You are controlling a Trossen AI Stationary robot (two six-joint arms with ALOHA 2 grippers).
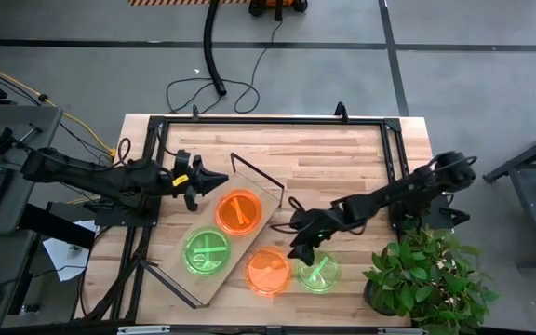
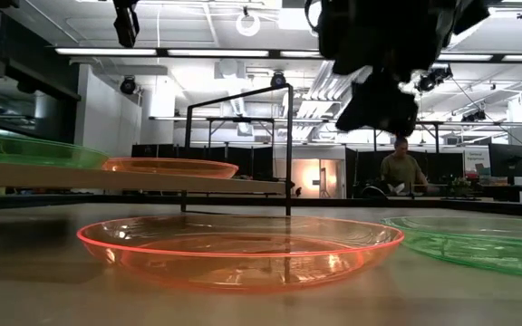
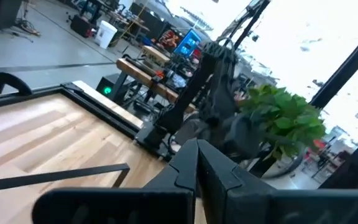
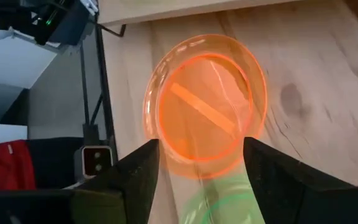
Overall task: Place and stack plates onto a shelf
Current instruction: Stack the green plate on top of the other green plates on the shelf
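Plates: two are seated on the shelf [image 1: 214, 244]; two remain at 5 o'clock.
Right gripper [image 1: 302, 244] is spread, empty; left gripper [image 1: 214, 180] pinched shut.

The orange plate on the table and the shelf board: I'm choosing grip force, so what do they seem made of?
The orange plate looks like thin, glossy translucent plastic: the tabletop shows through it and its rim glints. The shelf board looks like light, matte wood with visible grain; its end frames look like thin black wire, probably metal.

An orange plate [image 4: 204, 99] with a diagonal stripe lay on the wooden counter [image 4: 316, 68], framed between the right gripper's [image 4: 201, 168] two dark, spread fingers [image 4: 138, 177]. A green plate [image 4: 219, 208] showed just beside it.
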